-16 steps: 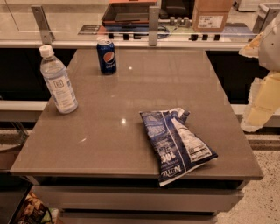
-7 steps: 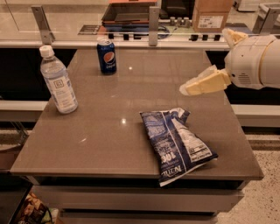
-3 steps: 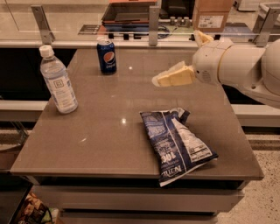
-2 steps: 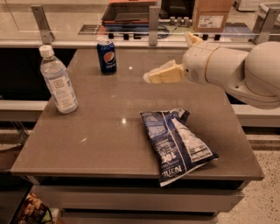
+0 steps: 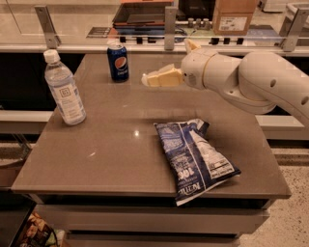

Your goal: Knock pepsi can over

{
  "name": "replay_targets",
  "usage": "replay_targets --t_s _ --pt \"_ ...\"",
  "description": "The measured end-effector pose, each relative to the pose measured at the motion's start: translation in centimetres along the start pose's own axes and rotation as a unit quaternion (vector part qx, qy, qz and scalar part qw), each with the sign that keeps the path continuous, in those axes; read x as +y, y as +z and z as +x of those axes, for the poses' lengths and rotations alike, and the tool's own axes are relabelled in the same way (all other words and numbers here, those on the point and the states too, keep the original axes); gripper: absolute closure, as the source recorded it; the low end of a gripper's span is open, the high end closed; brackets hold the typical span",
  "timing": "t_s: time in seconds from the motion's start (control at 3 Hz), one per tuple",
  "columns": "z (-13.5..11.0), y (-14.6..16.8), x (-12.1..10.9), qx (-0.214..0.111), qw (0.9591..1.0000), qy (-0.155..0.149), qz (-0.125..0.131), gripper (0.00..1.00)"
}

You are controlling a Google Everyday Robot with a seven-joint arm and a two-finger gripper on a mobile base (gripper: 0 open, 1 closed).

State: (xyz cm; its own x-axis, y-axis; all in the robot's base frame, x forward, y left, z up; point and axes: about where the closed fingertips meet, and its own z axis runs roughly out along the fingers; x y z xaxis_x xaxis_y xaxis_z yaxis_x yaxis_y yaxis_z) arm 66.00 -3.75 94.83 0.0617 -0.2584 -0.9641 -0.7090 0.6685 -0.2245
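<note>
The pepsi can stands upright at the far left part of the grey table; it is dark blue with a round logo and a silver top. My gripper reaches in from the right on a white arm, above the far middle of the table. Its cream tips point left at the can, a short gap to the can's right, not touching it.
A clear water bottle with a white cap stands at the table's left edge. A blue-and-white chip bag lies at the near right. A counter with rail posts and a cardboard box runs behind the table.
My arm has swung in from the right edge and moved left across the far side of the table toward the can. The can, bottle and bag have not moved.
</note>
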Motion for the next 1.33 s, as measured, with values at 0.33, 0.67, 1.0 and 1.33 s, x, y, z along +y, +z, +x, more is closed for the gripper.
replay_targets --t_s 0.33,0.67,1.0,1.33 --pt "1.0 3.2 0.6 0.001 0.9995 0.025 -0.021 0.0" --pt "1.7 6.4 1.2 0.006 0.9982 0.045 -0.038 0.0" --pt "2.1 8.4 1.6 0.01 0.9972 0.056 -0.048 0.0" --pt "1.7 11.4 2.6 0.002 0.9964 0.058 -0.062 0.0"
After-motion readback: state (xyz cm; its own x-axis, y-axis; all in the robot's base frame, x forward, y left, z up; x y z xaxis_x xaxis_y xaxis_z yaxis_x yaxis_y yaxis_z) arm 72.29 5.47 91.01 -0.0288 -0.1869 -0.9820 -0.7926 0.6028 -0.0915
